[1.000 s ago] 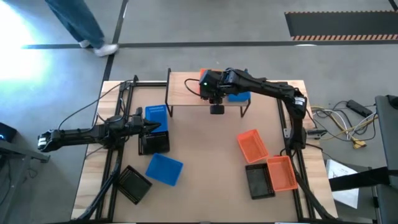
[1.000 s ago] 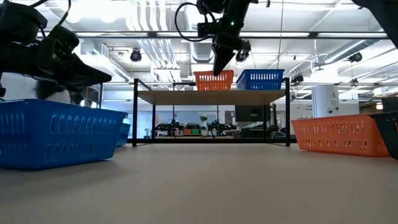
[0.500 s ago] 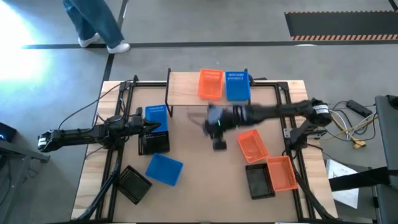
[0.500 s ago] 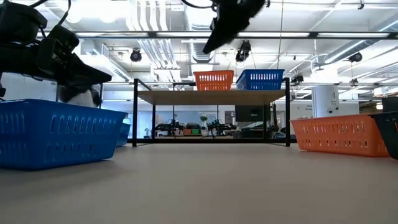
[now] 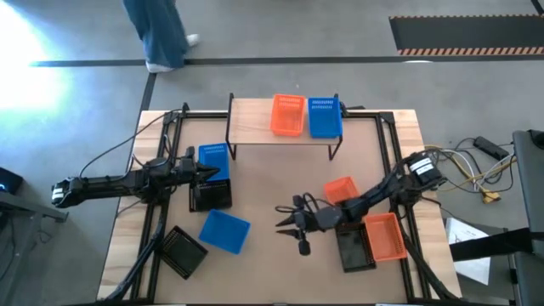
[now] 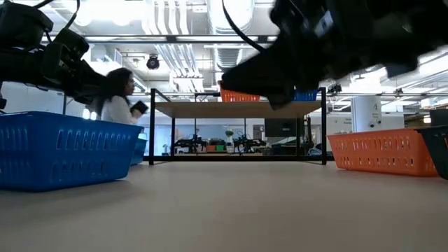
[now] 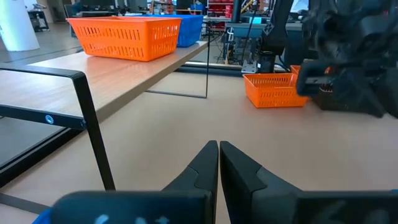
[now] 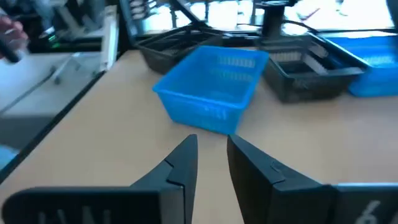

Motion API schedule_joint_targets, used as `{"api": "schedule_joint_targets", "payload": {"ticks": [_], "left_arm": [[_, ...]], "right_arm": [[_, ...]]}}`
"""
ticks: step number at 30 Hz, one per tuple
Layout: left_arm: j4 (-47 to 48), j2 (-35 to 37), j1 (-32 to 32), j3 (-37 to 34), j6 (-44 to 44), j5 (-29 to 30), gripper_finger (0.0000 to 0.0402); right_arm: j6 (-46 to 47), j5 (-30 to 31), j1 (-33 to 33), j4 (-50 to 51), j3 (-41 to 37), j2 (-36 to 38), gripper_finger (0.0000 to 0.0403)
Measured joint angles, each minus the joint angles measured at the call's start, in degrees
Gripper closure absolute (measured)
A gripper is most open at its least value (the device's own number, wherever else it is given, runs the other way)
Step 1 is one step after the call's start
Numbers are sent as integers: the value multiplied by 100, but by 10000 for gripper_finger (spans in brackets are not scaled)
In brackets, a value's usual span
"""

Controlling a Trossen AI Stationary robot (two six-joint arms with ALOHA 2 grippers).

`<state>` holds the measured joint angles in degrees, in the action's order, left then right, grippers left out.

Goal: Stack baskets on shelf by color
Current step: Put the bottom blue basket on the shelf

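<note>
Right gripper [image 5: 287, 223]: empty, fingers narrowly parted, facing blue basket [image 5: 224, 231] | Basket: probably light, stiff, perforated plastic; pinch one rim wall | Left gripper [image 5: 223, 172]: closed, idle.

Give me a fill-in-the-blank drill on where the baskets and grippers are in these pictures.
1. On the shelf, the blue basket stands beside a basket coloured ______.
2. The shelf holds ______ baskets in all.
3. The right gripper is over the tabletop, pointing toward a loose basket coloured ______.
4. The left gripper has its fingers ______.

Missing words: orange; two; blue; shut
</note>
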<state>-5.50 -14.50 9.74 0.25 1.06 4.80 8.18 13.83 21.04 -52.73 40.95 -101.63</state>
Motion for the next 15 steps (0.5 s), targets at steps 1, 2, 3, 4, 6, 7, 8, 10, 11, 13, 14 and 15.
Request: {"api": "schedule_joint_targets", "payload": {"ticks": [1,2,3,4,6,7,8,10,11,13,14,15], "left_arm": [[0,0,0,0,0,0,402],[0,0,0,0,0,2,402],[0,0,0,0,-2,0,402],[-2,0,0,0,-2,2,402],[-44,2,0,0,0,0,402],[-175,1,0,0,1,0,402],[-397,-9,0,0,7,0,402],[-1032,-52,0,0,11,-3,402],[-1389,-78,-2,0,35,-5,402],[-2192,-185,-2,0,386,-154,402],[-2602,-271,-3,0,545,-363,402],[-2938,-388,-14,0,589,-705,402]], "right_arm": [[100,193,52,-264,-122,-97,332],[183,360,94,-465,-221,-179,336],[287,471,127,-649,-308,-257,339],[354,550,160,-783,-364,-311,343],[484,581,188,-1013,-434,-409,349],[525,581,195,-1080,-442,-455,351],[536,582,197,-1121,-441,-495,353],[519,580,197,-1148,-401,-534,356],[491,580,197,-1148,-368,-537,357],[394,583,197,-1144,-317,-531,359],[303,583,197,-1137,-296,-531,360],[226,583,197,-1112,-276,-531,360]]}}
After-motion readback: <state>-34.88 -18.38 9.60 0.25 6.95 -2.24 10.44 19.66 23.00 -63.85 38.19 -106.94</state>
